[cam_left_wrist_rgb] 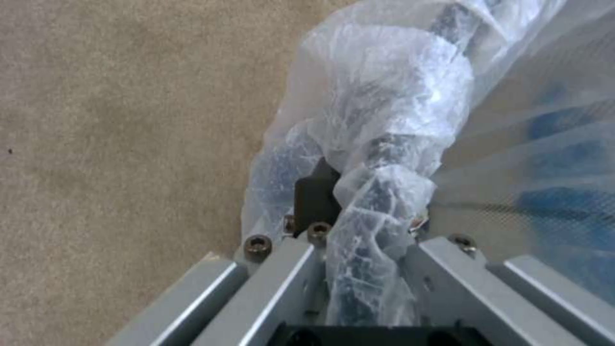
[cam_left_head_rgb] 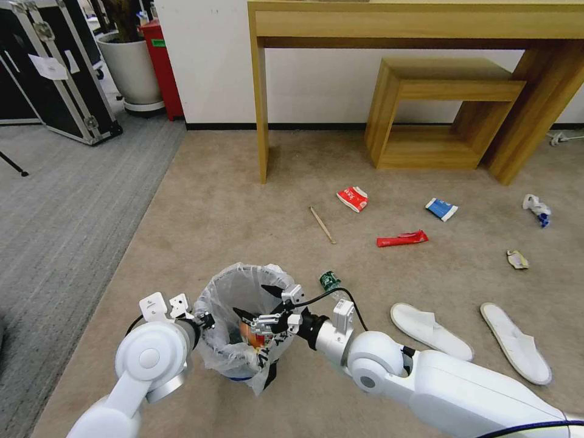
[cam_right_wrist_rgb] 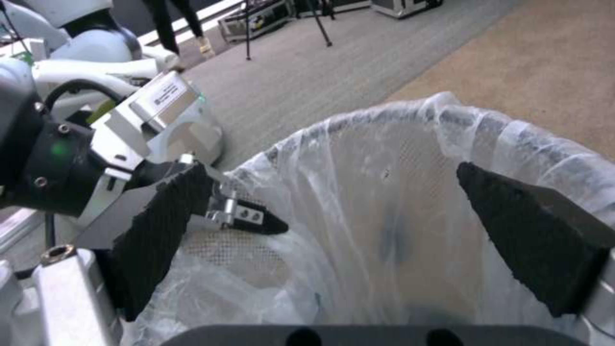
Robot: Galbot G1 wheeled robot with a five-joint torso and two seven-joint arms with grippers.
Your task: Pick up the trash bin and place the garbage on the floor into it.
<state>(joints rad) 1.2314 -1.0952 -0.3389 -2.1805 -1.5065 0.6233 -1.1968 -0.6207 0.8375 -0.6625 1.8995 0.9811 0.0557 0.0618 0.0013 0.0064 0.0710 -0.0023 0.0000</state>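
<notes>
Trash bin (cam_left_head_rgb: 243,328): black, lined with a crinkled translucent bag, held at its rim on the robot's left side by the left pincer (cam_left_head_rgb: 205,320), whose fingers are clamped on the bagged rim. Right pincer (cam_left_head_rgb: 263,304): over the bin's mouth, fingers spread wide, nothing between them. Contents: an orange-red item lies inside the bin. Floor (cam_left_head_rgb: 243,207): beige carpet bearing a red-white carton (cam_left_head_rgb: 353,198), wooden stick (cam_left_head_rgb: 322,225), red wrapper (cam_left_head_rgb: 401,238), blue-white packet (cam_left_head_rgb: 441,208), crushed bottle (cam_left_head_rgb: 330,281) just beside the bin, and two white slippers (cam_left_head_rgb: 431,331).
</notes>
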